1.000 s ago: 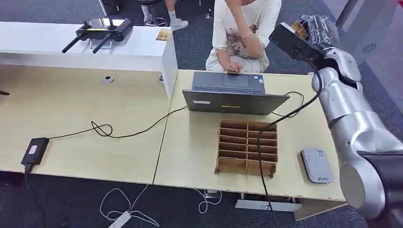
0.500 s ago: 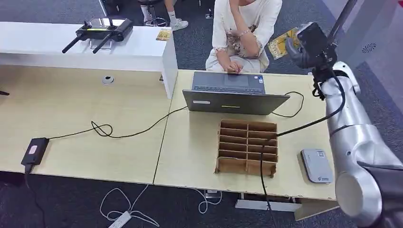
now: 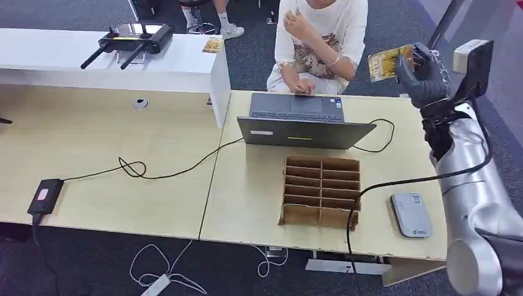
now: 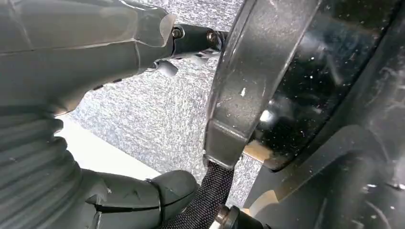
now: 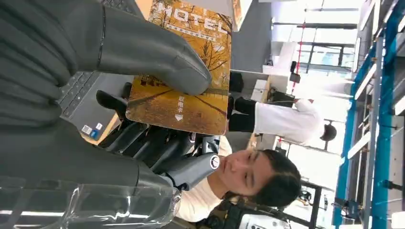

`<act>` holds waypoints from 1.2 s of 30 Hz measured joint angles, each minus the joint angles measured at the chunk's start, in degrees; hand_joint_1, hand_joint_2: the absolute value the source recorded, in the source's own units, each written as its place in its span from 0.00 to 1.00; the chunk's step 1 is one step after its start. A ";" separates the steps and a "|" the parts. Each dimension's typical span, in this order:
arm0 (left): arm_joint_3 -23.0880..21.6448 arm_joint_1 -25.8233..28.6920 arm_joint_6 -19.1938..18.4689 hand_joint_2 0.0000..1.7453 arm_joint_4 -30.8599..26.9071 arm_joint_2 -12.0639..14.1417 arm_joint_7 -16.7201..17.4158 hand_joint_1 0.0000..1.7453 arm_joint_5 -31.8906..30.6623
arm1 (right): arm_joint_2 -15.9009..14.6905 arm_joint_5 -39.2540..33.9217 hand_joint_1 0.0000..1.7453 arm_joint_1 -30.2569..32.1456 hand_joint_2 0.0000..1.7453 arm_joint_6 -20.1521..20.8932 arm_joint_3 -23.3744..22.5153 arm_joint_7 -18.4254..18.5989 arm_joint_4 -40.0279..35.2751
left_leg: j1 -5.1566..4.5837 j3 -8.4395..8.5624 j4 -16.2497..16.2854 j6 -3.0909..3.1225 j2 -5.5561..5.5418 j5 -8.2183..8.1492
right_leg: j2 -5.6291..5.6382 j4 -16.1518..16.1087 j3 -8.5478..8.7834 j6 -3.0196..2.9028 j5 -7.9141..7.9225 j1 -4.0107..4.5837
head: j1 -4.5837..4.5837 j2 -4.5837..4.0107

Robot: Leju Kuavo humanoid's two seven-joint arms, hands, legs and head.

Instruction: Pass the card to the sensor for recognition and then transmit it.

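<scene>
The robot's right hand [image 3: 424, 79], dark-fingered on a silver arm, is raised above the far right corner of the wooden table [image 3: 247, 185], gripping a yellow card [image 3: 388, 63] between thumb and fingers. In the right wrist view the card [image 5: 184, 67] shows an autumn tree scene and the word "HOTEL" along one edge; smaller characters lower down are too fine to read. The left hand [image 4: 71, 95] appears in its wrist view with fingers open. From left to right on the table: a black adapter [image 3: 44, 195], an open laptop [image 3: 302, 120] before a seated person [image 3: 317, 43], a cardboard divider box [image 3: 321, 191] whose slots look empty, and a grey card sensor [image 3: 411, 214].
</scene>
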 joint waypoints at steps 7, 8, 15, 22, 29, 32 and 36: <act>0.00 0.03 0.04 1.00 0.00 0.00 0.00 0.00 0.20 | -2.43 -7.49 1.00 2.75 1.00 3.99 0.66 0.79 -2.78 | 0.01 0.00 0.00 0.00 0.00 0.00 | 0.00 0.01 -0.01 0.02 -0.01 0.01 | 0.02 0.00; 0.00 0.03 0.09 1.00 0.00 0.00 0.04 0.00 0.20 | -2.80 -8.40 1.00 3.07 1.00 4.31 0.77 1.00 -3.23 | 0.01 0.00 0.00 0.00 -0.01 0.00 | 0.00 0.01 -0.01 0.02 -0.01 0.01 | 0.00 0.00; 0.00 0.16 1.20 1.00 0.00 -0.33 0.70 0.00 0.72 | -5.90 -12.86 1.00 3.78 1.00 5.49 1.64 2.60 -4.51 | -0.08 0.01 0.00 0.01 -0.01 -0.01 | 0.00 0.01 0.00 0.04 -0.02 -0.09 | 0.00 0.00; 0.00 0.30 1.31 1.00 0.00 -0.33 0.68 0.00 1.25 | -10.83 -18.70 1.00 8.95 1.00 4.42 3.70 2.38 -8.09 | -0.11 0.00 0.00 0.13 -0.14 -0.04 | -0.11 -0.02 0.04 0.09 -0.06 -0.11 | 0.00 0.00; 0.00 0.51 1.77 1.00 0.00 -0.33 0.31 0.00 1.42 | -15.50 -20.80 1.00 14.64 1.00 3.98 4.42 2.71 -12.24 | -0.18 -0.01 0.00 0.23 -0.12 -0.11 | -0.09 -0.01 0.05 0.23 -0.14 -0.17 | 0.00 0.00; 0.00 0.52 1.84 1.00 0.00 -0.33 0.31 0.00 1.42 | -16.59 -20.71 1.00 14.93 1.00 3.57 4.99 3.26 -12.77 | -0.18 0.00 0.00 0.23 -0.11 -0.11 | -0.08 -0.01 0.04 0.23 -0.14 -0.17 | 0.00 0.00; 0.00 0.51 1.84 1.00 0.00 -0.35 0.31 0.00 1.42 | -17.62 -20.80 1.00 14.97 1.00 3.81 5.51 3.65 -12.90 | -0.18 0.00 0.00 0.23 -0.11 -0.11 | -0.08 -0.01 0.04 0.23 -0.14 -0.17 | 0.00 0.00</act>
